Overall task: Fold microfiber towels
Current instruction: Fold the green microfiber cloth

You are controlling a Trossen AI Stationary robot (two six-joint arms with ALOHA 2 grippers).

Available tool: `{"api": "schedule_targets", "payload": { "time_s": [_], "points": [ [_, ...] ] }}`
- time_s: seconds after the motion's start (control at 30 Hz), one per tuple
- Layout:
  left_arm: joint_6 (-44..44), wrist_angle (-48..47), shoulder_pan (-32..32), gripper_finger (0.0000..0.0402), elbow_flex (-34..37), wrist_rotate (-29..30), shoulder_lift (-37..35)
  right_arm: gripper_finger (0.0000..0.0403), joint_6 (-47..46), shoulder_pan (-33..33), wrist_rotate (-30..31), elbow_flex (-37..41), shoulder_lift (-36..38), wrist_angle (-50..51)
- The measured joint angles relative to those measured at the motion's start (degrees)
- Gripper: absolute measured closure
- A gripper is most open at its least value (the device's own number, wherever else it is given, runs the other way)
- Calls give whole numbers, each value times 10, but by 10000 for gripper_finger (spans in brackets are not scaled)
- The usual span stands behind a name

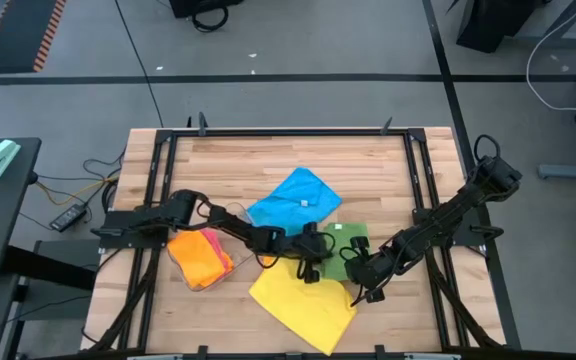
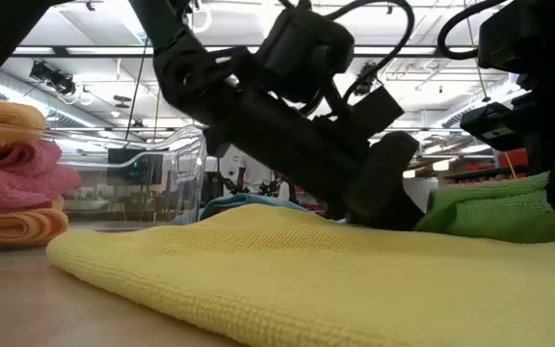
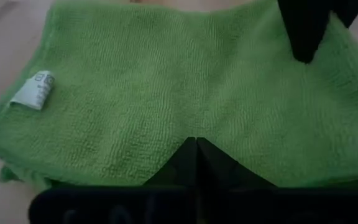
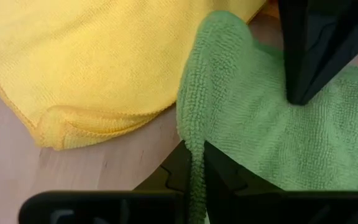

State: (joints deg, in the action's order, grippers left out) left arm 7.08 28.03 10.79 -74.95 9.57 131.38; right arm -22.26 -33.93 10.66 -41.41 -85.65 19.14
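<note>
Green towel (image 1: pixel 340 250) between both end effectors, yellow towel (image 1: pixel 303 295) alongside, right pinching.

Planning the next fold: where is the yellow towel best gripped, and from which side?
Judging by its pose, grip the yellow towel at its near corner, coming in low from the bare table. That edge lies doubled up and free; the green towel borders the far side.

A wooden tabletop (image 1: pixel 228 160) is sitting on a grey floor (image 1: pixel 298 40) crossed by dark lines, a striped mat (image 1: pixel 18 35) is lying at upper left, and ceiling lights (image 2: pixel 94 43) are glowing beyond.
</note>
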Motion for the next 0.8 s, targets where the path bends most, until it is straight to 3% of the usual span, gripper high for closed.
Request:
{"api": "schedule_targets", "payload": {
  "time_s": [0.2,0.37,0.63,0.8],
  "points": [
    [-49,53,15,394,-10,-3,1,366,-1,0,-4,0,0,1],
    [-49,40,16,376,-10,-4,1,366,-2,0,-19,0,7,2],
    [-62,10,14,395,-10,0,-15,366,1,1,-23,0,44,9],
    [-77,-30,14,381,-10,29,-36,366,6,5,-50,0,69,15]
  ]
}}
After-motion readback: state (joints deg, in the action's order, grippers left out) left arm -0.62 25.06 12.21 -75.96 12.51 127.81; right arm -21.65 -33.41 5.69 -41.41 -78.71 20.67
